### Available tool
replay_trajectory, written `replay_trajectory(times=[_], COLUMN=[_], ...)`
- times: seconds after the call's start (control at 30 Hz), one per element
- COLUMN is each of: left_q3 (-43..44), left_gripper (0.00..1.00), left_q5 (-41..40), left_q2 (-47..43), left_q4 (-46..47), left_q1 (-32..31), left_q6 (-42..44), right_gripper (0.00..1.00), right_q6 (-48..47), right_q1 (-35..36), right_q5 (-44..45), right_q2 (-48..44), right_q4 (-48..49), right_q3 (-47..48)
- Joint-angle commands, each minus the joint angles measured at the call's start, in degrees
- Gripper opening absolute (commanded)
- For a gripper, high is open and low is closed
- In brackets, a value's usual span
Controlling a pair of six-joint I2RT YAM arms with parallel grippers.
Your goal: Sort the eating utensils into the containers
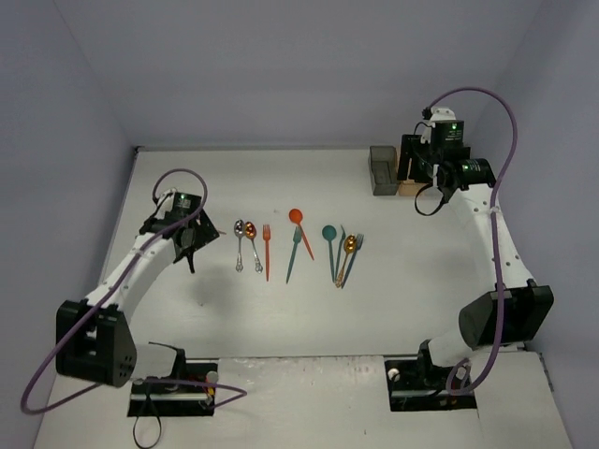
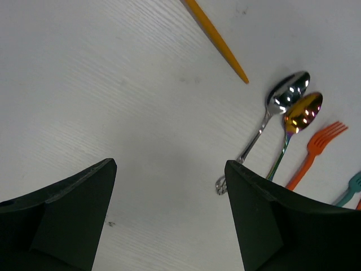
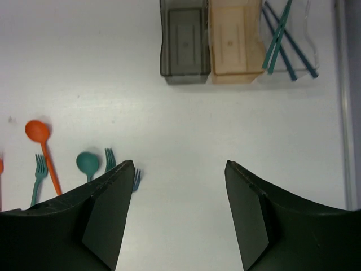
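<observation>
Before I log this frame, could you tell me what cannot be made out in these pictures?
Top external: the clear bin is hidden behind the right arm.
Right wrist: the teal spoon has its handle behind the right gripper.
Left wrist: the top edge cuts the orange chopstick, the right edge the teal fork.

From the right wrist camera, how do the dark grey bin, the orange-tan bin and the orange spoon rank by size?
1. Dark grey translucent bin and orange-tan translucent bin: alike, both cut by the top edge, so unranked.
2. Orange plastic spoon, clearly smallest.
</observation>
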Motion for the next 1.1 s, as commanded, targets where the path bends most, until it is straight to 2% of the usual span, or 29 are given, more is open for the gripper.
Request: replay_trajectory(times=[0.0, 0.23, 0.5, 0.7, 1.07], left_q3=[6.22, 14.76, 22.31, 27.02, 30.43], left_gripper=[0.75, 0.75, 0.67, 0.56, 0.24], left_q5=[-2.91, -4.03, -3.62, -3.54, -2.29], left_q2=[6.39, 19.66, 30.71, 35.39, 40.85], left_q4=[3.18, 4.32, 3.8, 3.35, 0.3], left_q1=[3.24, 7.27, 9.73, 11.06, 11.51], left_q6=[-7.28, -10.1, -11.72, -11.86, -11.43], right_gripper=[0.63, 0.74, 0.77, 0.77, 0.78], right_q6=[2.2, 2.06, 0.27, -0.66, -3.58], right_q1=[0.6, 1.01, 3.7, 4.85, 7.81], right_q5=[-4.54, -7.64, -9.66, -10.17, -11.09], right_q2=[-7.39, -16.11, -20.38, -21.69, -22.01], right_q4=[4.71, 6.96, 8.03, 8.19, 8.28], right_q3=[-6.03, -14.97, -18.82, -20.97, -21.66])
